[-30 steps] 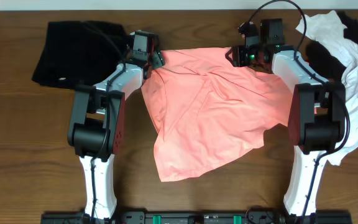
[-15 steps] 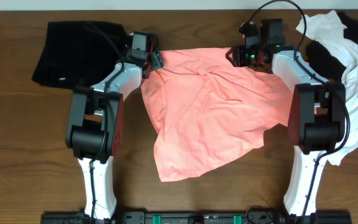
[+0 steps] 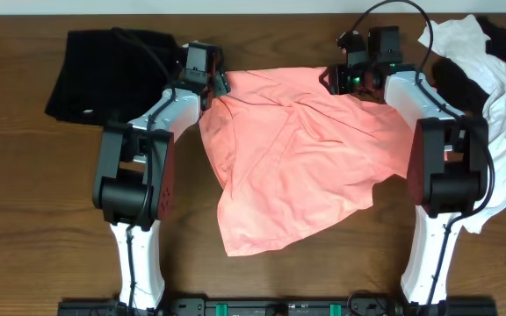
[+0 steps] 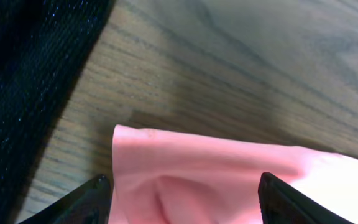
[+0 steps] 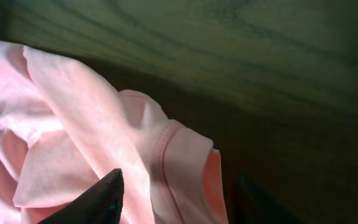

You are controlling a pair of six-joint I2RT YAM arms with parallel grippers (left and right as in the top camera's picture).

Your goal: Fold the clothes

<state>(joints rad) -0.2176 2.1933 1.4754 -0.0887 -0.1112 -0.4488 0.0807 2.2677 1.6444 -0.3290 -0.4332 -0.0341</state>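
L fingers (image 4: 84, 202) edged up-left; wrist cam shows T-shirt (image 4: 197, 180) between.

We see a table (image 3: 25, 202) of brown wood, smooth, with clear grain and a low sheen. The salmon-pink T-shirt (image 3: 297, 158) is soft matt cloth, creased, its hem stitched. The black garment (image 3: 104, 70) looks a coarser weave, faintly speckled. The white garment (image 3: 503, 101) is soft matt cloth, rumpled.
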